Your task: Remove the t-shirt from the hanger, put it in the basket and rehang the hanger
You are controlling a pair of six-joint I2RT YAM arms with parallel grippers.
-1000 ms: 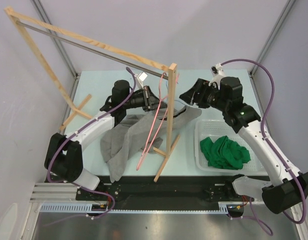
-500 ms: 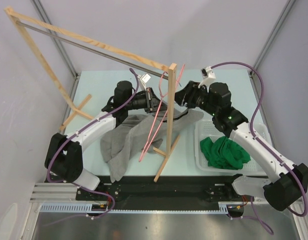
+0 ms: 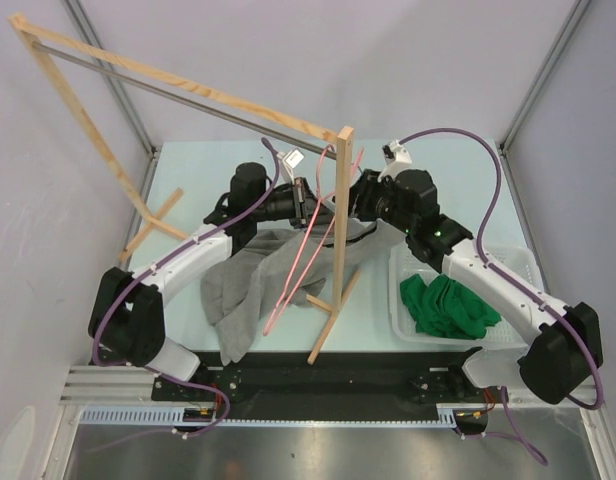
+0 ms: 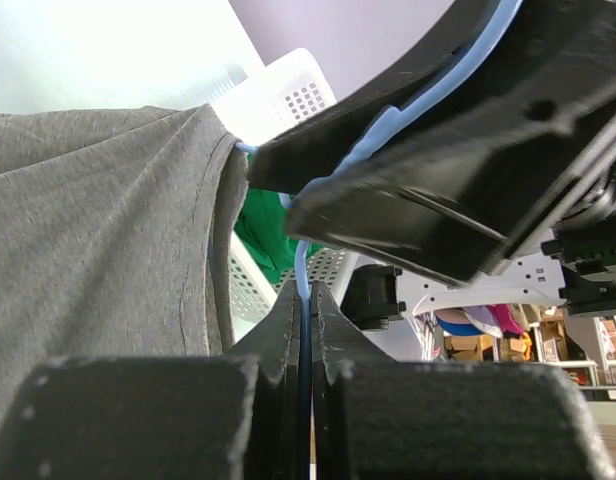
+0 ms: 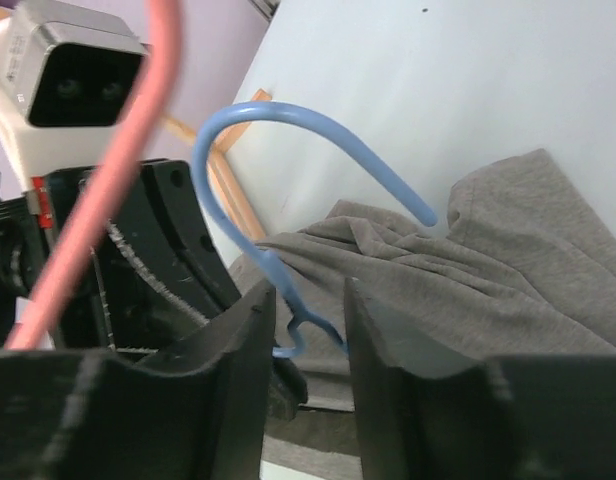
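L gripper clamped tight on the thin wire of the blue hanger. R gripper part open, fingers either side of the hanger's neck w/ gaps showing. Grey t-shirt hangs from that hanger, draped onto the table just left of the wooden rack post.

The t-shirt lies on the table by the rack, bin at right.

Fig. Grey t-shirt, as I view it: crumpled, collar lifted, body trailing down onto the counter. The blue wire hanger sits inside the collar, hook protruding, neck between my part-open right fingers
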